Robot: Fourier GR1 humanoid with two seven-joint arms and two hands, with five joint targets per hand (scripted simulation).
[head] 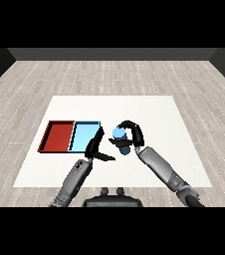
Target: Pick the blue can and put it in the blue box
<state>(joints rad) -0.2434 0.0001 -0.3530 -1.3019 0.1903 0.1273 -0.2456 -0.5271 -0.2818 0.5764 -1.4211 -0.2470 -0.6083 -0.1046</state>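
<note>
One right hand (133,134) curls round the upright blue can (119,139)

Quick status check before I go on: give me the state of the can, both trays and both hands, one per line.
Blue cylindrical can: held upright in the right hand, to the right of the trays, not in either.
Light blue tray: flat on the white table, nothing in it.
Red tray: beside the light blue tray, on its left, nothing in it.
Right hand: curled round the can.
Left hand: open, fingers straight, at the light blue tray's right edge.
</note>
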